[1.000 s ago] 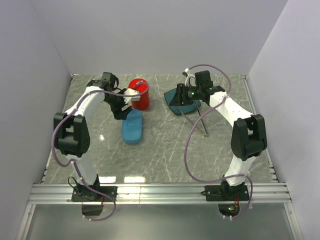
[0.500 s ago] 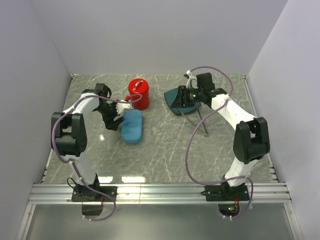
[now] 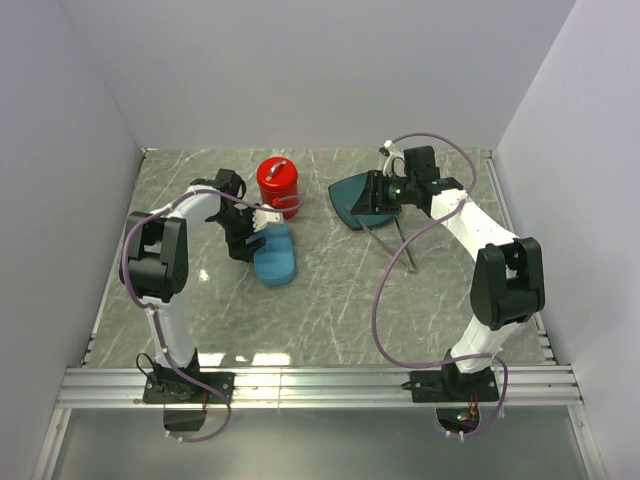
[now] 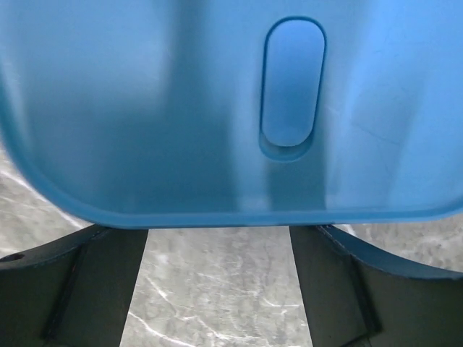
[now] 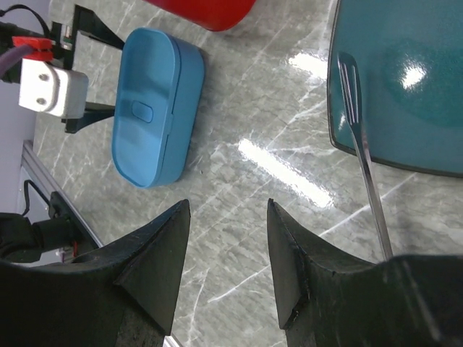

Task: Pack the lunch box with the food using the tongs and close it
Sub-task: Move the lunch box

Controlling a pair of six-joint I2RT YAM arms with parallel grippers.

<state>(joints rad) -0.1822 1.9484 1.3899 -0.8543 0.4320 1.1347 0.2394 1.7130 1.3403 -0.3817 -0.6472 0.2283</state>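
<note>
Two grippers, both empty: left gripper (image 3: pixel 248 238) spread wide at the side of the closed lunch box (image 5: pixel 155 105) (mid-table); right gripper (image 5: pixel 226 210) part-open, near the tongs (image 5: pixel 358 130). Risk: left fingers nudging the box, popping its lid.

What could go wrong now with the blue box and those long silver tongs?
1. The left tool is open right at the edge of the closed lunch box, and the red can stands close behind. A shove might slide the box into it.
2. The tongs lie with one tip on the teal plate. The open right tool could pinch only one thin arm, so they might slip or drag the plate.
</note>
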